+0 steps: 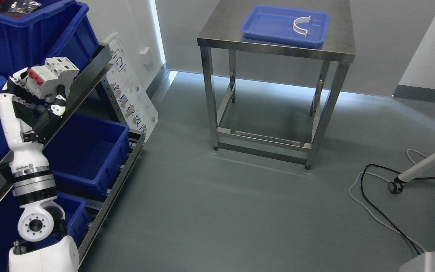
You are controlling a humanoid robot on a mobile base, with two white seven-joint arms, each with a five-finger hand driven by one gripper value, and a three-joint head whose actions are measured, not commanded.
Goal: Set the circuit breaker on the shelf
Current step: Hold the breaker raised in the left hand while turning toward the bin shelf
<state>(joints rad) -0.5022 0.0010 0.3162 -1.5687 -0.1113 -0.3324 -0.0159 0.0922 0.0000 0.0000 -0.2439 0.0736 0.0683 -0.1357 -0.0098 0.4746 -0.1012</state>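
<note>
left hand (32, 94) | fingers (58, 104) clenched round the white, red-faced plastic circuit breaker (53, 75) | held high beside the slanted steel shelf (89, 70) rail, seemingly to clear its edge before setting into a blue plastic bin (21, 34) | right arm unseen

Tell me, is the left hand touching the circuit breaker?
Touching. The head view shows the left hand with fingers curled around the circuit breaker.

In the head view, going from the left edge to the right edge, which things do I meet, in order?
Left hand holding the circuit breaker → white perforated panel → steel table → blue tray → white curved part → black cable → caster wheel.
</note>
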